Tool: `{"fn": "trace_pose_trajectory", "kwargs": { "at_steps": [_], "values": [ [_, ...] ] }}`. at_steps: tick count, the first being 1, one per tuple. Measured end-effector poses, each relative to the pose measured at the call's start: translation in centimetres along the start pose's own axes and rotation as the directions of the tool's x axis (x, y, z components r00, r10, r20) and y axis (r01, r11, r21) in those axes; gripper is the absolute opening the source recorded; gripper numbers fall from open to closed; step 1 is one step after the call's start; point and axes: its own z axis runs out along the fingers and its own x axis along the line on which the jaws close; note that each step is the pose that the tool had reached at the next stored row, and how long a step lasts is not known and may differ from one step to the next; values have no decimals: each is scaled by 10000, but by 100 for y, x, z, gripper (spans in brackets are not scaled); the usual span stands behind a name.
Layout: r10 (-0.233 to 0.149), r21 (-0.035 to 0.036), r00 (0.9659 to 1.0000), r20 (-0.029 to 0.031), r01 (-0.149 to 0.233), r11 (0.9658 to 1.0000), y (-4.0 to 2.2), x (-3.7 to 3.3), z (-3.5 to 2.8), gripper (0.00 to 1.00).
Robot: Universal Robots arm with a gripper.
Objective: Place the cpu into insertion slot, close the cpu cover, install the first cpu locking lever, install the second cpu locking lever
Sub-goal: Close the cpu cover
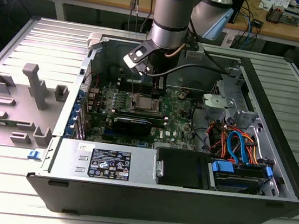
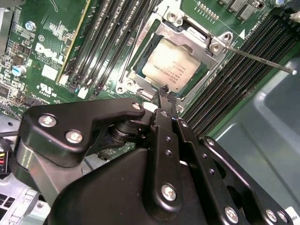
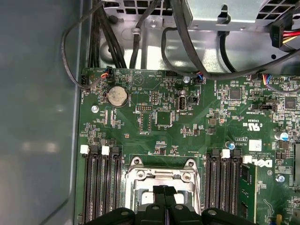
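The cpu [image 2: 173, 65], a square chip with a silver-grey top, lies in the insertion slot [image 2: 136, 72] on the green motherboard [image 3: 197, 122]. The silver cpu cover [image 2: 206, 35] is folded down over it, and the chip shows through its window. A thin locking lever [image 2: 262, 59] sticks out free from one corner of the socket. My gripper [image 2: 164, 93] hangs just above the socket's edge, fingers shut with nothing between them. In the first wrist view my gripper [image 3: 164, 191] is over the cover [image 3: 159, 178]. In the exterior view the cpu [image 1: 141, 103] lies below my gripper [image 1: 159, 88].
Black memory slots [image 2: 108, 37] flank the socket on both sides. The open case holds a power supply [image 1: 107, 164], orange and blue cables [image 1: 238, 145] and black cable bundles [image 3: 187, 47]. A grey fixture [image 1: 33, 84] stands on the table at the exterior view's left.
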Motion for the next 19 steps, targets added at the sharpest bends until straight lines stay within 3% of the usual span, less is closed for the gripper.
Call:
{"fn": "trace_pose_trajectory", "kwargs": {
  "at_steps": [10,13,19],
  "values": [
    [-17,-2,10000,-27,17,10000,-129,6,26,11],
    [-24,-2,10000,-30,24,10000,-198,9,35,11],
    [-31,-1,10000,-29,31,10000,-254,11,45,11]
  ]
}}
